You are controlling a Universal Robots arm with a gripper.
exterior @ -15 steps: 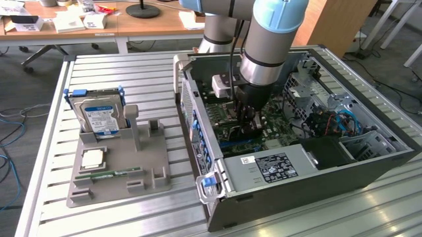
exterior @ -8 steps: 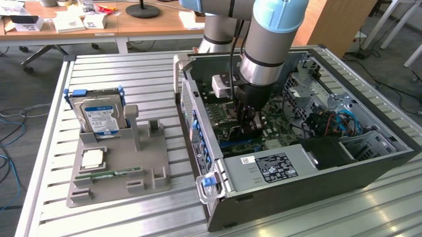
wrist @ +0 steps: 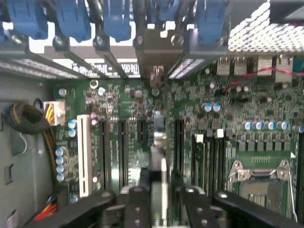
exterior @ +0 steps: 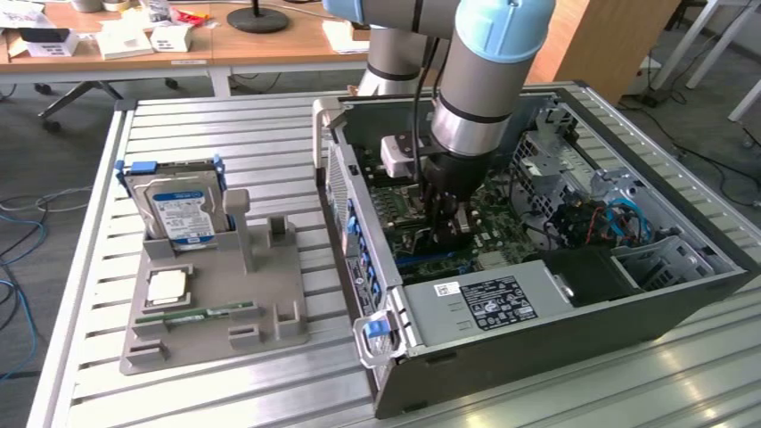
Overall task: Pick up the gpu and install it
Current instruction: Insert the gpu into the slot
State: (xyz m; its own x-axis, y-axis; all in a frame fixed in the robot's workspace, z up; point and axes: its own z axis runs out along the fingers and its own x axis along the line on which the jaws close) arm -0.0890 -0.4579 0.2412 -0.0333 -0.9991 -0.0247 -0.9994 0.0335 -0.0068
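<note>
Gripping edge-on gpu (wrist: 163,190), claw (wrist: 164,209) tips cropped

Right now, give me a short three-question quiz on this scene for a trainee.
1. True or false: the gripper is inside the computer case.
2. What does the gripper hold? A) RAM stick B) gpu C) screwdriver
3. Fill in: the hard drive stands on the exterior view's ___ of the computer case.
Key: 1 true; 2 B; 3 left.
</note>
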